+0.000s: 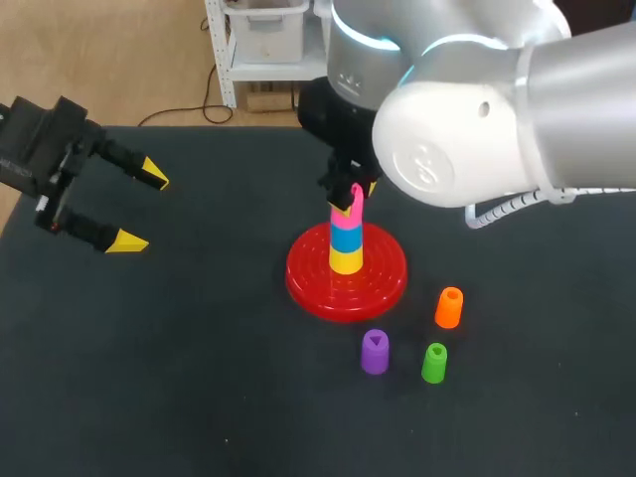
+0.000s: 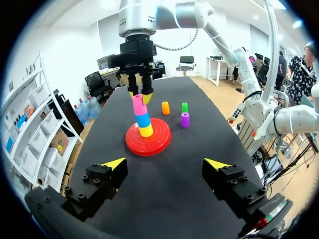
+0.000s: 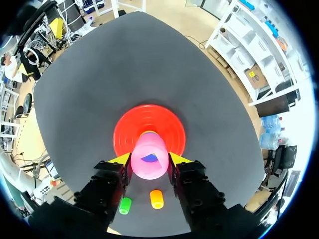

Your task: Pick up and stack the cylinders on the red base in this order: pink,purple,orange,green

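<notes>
head view, grip: the pink cylinder (image 1: 350, 206) is pinched from two sides by the right gripper (image 1: 352, 191), on top of a blue piece (image 1: 346, 238) and a yellow piece (image 1: 346, 261) on the red base (image 1: 308, 283)
head view, waiting: purple cylinder (image 1: 375, 352), orange cylinder (image 1: 449, 307) and green cylinder (image 1: 434, 363) are stood near the base, nearer to the right arm
left wrist view, left gripper (image 2: 167, 163): fingers spread, nothing held, well apart from the base
right wrist view, axis: the pink cylinder is seen end-on, its long axis pointed down to the base
right wrist view, material: smooth hollow plastic; base ribbed in rings

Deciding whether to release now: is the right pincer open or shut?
Shut on the pink cylinder: both yellow tips of the right pincer touch its opposite sides.
</notes>
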{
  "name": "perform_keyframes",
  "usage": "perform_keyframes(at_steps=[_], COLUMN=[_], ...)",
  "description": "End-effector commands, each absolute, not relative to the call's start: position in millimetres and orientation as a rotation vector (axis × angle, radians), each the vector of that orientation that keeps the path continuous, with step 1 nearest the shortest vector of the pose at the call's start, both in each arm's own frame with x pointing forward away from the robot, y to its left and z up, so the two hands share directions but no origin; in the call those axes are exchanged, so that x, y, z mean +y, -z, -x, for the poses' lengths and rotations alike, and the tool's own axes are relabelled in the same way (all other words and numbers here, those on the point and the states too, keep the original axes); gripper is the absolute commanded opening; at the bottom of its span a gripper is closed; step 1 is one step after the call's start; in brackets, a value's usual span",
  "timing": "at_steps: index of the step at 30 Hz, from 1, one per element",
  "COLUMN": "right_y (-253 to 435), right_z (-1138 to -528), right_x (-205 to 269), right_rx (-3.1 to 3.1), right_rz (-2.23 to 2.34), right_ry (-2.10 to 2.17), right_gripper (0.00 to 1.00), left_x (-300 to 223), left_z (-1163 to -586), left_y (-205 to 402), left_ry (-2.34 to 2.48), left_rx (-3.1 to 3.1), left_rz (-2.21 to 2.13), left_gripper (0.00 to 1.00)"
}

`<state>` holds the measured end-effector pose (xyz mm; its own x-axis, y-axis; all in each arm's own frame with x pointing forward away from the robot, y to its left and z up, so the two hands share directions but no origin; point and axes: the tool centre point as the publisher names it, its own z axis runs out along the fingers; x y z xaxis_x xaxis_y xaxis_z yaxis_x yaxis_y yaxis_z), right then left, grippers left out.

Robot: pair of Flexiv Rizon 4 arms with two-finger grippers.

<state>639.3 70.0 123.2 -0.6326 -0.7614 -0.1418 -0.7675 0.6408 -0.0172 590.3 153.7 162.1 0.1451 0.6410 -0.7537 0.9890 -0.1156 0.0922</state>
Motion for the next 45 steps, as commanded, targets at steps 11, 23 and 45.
perform_keyframes(at_steps=[11, 23, 45], right_y=[-120.9, -112.8, -117.8], right_z=[-646.7, -647.6, -648.2], right_x=[73.9, 78.6, 74.0], right_rx=[2.730, 2.752, 2.731], right_rz=[1.336, 1.369, 1.282], right_ry=[-0.068, -0.076, -0.039], right_gripper=[0.00, 0.00, 1.00], left_x=[154.3, 154.3, 154.3], left_z=[-589.6, -589.6, -589.6], left_y=[-160.8, -160.8, -160.8], left_ry=[0.745, 0.745, 0.745], left_rx=[1.554, 1.554, 1.554], left_rz=[-1.826, -1.826, -1.826], left_gripper=[1.00, 1.00, 1.00])
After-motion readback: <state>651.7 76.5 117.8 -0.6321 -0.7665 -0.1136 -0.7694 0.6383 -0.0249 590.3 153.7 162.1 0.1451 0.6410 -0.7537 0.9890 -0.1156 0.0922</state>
